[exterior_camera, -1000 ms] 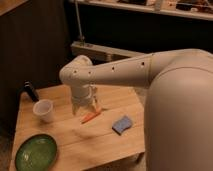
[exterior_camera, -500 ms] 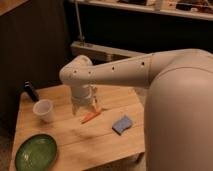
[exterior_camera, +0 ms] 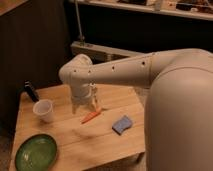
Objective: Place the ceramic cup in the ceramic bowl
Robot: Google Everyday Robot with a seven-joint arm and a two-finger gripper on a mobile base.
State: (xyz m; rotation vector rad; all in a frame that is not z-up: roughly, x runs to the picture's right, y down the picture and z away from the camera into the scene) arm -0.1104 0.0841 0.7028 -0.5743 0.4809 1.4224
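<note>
The white ceramic cup (exterior_camera: 43,110) stands upright on the left part of the wooden table (exterior_camera: 100,140). The green ceramic bowl (exterior_camera: 36,152) sits at the table's front left corner, a short way in front of the cup. My gripper (exterior_camera: 85,104) hangs below the white arm over the middle of the table, to the right of the cup and apart from it. An orange carrot-like object (exterior_camera: 91,116) lies just below and right of the gripper.
A small dark bottle (exterior_camera: 31,92) stands at the table's back left edge. A blue sponge (exterior_camera: 122,124) lies right of centre. The robot's large white body (exterior_camera: 180,115) fills the right side. A dark wall and a shelf rail are behind.
</note>
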